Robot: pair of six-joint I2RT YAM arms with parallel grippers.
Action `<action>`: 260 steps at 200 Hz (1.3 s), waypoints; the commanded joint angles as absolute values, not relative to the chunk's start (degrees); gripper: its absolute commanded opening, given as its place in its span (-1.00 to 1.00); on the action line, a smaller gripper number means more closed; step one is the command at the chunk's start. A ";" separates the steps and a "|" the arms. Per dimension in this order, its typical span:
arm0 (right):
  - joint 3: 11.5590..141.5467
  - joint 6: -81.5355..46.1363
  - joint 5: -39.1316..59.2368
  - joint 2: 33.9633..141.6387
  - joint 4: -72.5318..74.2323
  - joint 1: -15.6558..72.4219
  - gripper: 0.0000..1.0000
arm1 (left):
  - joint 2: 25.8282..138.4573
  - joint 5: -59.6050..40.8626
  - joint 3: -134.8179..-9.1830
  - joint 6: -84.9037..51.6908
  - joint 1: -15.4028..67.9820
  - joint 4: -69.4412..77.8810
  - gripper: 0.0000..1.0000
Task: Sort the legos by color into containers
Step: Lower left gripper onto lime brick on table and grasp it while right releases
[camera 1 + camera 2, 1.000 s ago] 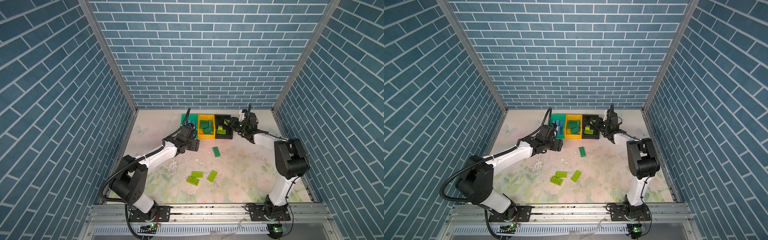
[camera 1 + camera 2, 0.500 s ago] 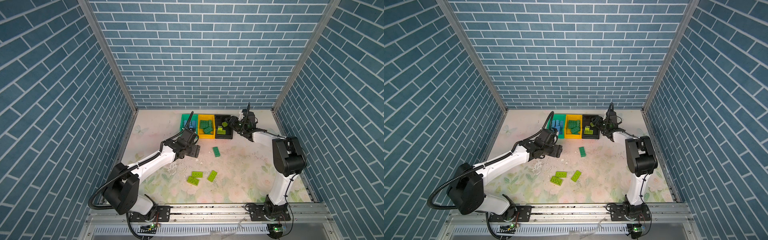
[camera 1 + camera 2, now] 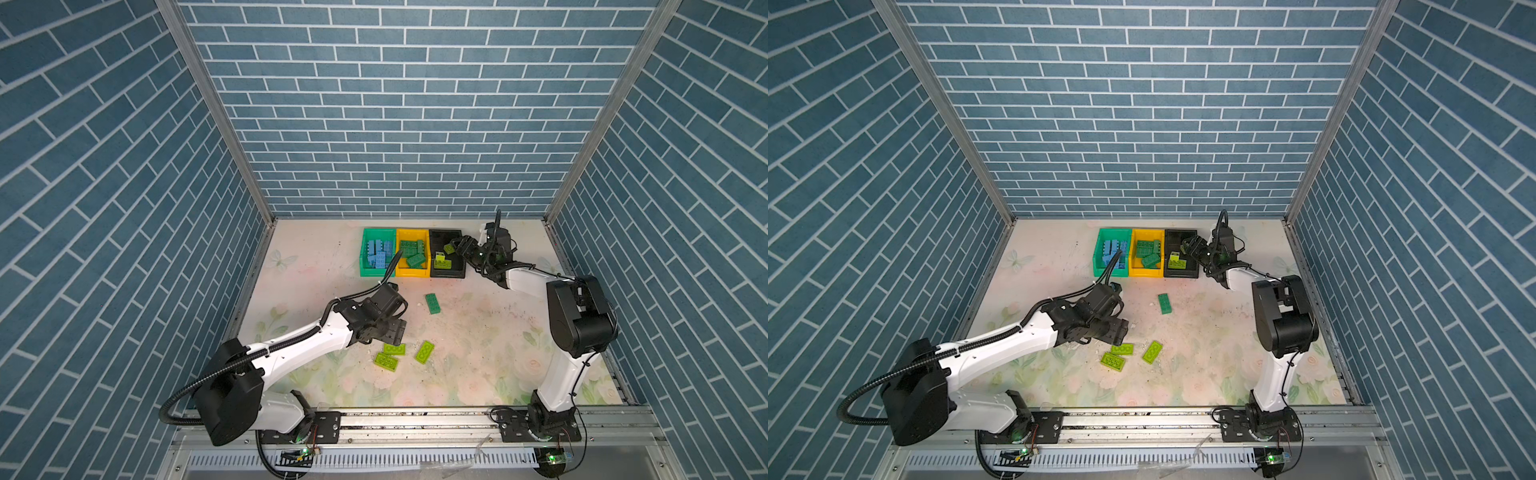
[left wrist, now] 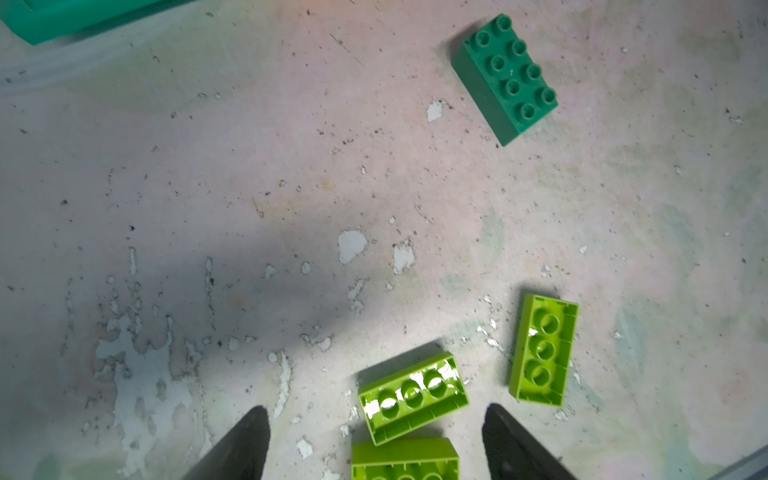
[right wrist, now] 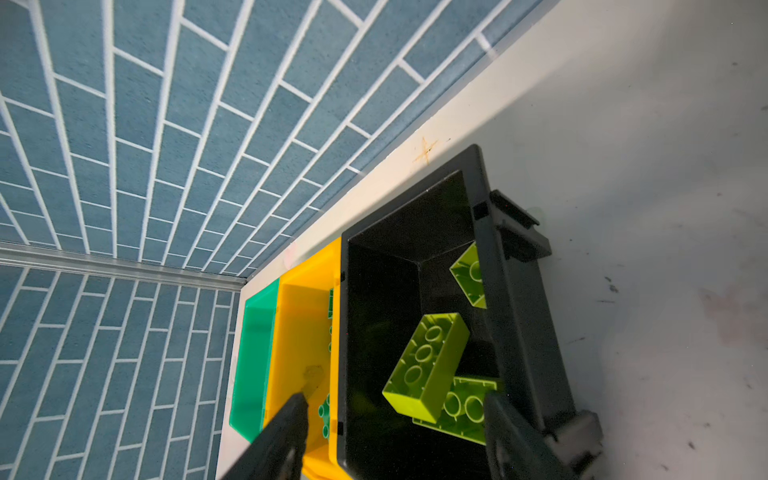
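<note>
Hovering over the floral tabletop (image 3: 478, 353), the left gripper (image 4: 374, 409) stood wide open and empty, its fingers (image 4: 249, 440) either side of one of three lime green studded plastic bricks (image 4: 413, 397), all hollow side up near the front. A dark green eight-stud plastic brick (image 4: 505, 79) lay farther back, studs up, long axis running near to far, bare table all round. Close to the far blue brick-patterned wall (image 3: 395, 124) sat a green plastic bin (image 3: 376, 272), a yellow plastic bin (image 3: 411, 273) and a black plastic bin (image 3: 446, 274), side by side. Above the black one hung the right gripper (image 5: 395, 398), fingers apart, gripping nothing; a lime brick (image 5: 426, 361) lay tilted below.
</note>
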State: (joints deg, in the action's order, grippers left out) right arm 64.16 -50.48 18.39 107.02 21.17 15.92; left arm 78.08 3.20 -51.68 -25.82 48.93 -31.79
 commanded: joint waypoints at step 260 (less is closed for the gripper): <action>61.61 -46.94 17.36 102.86 19.30 16.62 0.37 | 86.04 4.12 -42.65 -36.30 59.85 -30.10 0.61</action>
